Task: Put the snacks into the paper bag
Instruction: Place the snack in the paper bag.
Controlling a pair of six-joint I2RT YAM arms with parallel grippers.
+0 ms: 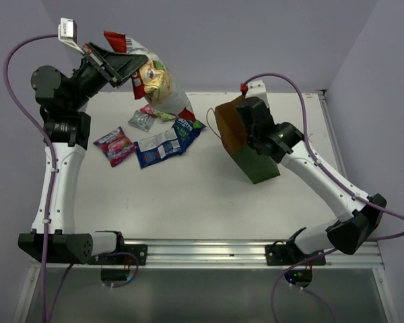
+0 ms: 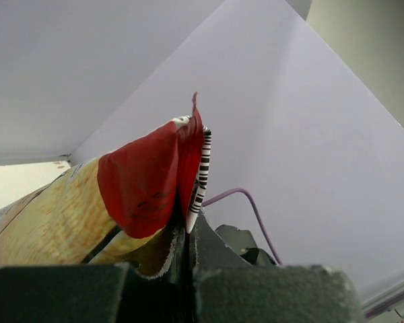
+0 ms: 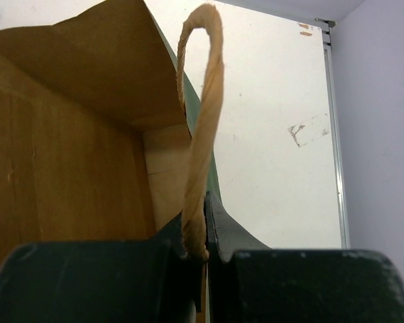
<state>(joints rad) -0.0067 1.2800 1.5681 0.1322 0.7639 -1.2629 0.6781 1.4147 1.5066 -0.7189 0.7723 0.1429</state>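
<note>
Chip bag [image 1: 155, 84]: aloft over the tabletop's [image 1: 209, 195] far-left corner, left jaws clamped on its top seam. Paper bag [image 1: 259, 168]: toward the right edge, tilted, right jaws pinching its handle [image 3: 202, 121]. I should feed the packet bottom-first into the mouth.

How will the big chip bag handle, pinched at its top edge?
Probably light: the chip bag hangs from the left hand, which pinches only its top seal. Likely floppy: its body sags below the grip and may swing. Its glossy film could slip.

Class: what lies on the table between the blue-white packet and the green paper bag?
A blue-and-green snack packet: the top view shows it between the blue-white packet and the paper bag.
</note>
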